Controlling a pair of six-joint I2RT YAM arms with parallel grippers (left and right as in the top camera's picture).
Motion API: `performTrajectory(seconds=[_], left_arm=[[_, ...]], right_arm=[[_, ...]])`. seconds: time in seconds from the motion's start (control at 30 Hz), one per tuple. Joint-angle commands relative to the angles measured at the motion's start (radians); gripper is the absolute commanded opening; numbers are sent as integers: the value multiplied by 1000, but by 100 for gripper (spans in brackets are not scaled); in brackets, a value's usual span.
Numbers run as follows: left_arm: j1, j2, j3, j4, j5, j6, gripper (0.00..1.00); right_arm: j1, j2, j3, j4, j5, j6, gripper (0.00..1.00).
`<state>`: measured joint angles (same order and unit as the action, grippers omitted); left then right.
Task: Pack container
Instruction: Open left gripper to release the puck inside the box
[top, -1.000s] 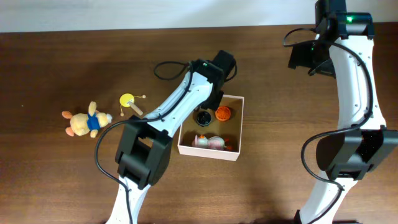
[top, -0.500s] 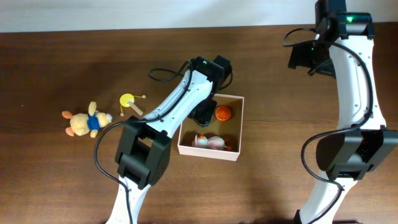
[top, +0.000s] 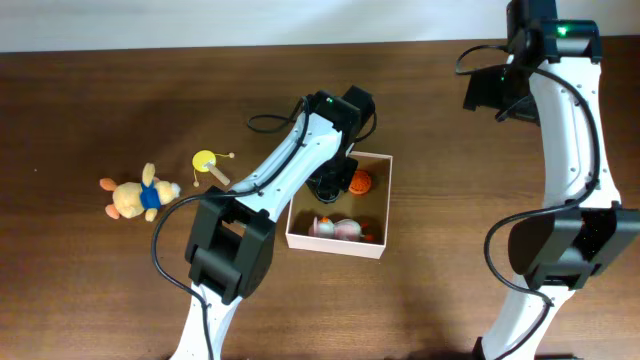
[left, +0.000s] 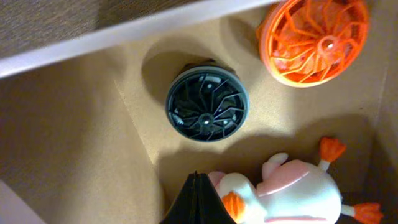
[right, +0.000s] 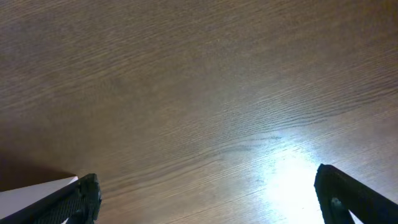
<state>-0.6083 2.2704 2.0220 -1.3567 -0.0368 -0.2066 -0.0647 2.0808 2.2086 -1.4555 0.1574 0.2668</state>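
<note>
Left claw (left: 195, 183), pinched shut, hangs in the box (left: 155, 26) over a black wheel (left: 206, 104), orange wheel (left: 314, 40) and white toy (left: 292, 193); right claw (right: 214, 199) gapes above the desk (right: 186, 93).

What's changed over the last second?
The left arm swung in over the box, its shut, empty fingers now covering the black wheel from overhead. Nothing grabbed or released. The right arm, orange wheel, duck, bunny and yellow toy stayed put.
</note>
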Motion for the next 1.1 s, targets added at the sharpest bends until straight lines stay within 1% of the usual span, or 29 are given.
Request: performTrajectory(seconds=[0.0,0.3,0.63,0.87,1.07], left_arm=[[0,6,16,10,23,-9,2],[-7,10,-23,20,45,-8,2],[-29,10,-46,-16,49,-6,2],[-40,11,-63,12,49,-6,2],[-45,12,-150,98,47,-5,2]], right_arm=[[-1,-14,17,0,12,12,99],[-1,-13,17,0,12,12,99],[-1,-13,17,0,12,12,99],[-1,-13,17,0,12,12,99],[-1,-13,17,0,12,12,99]])
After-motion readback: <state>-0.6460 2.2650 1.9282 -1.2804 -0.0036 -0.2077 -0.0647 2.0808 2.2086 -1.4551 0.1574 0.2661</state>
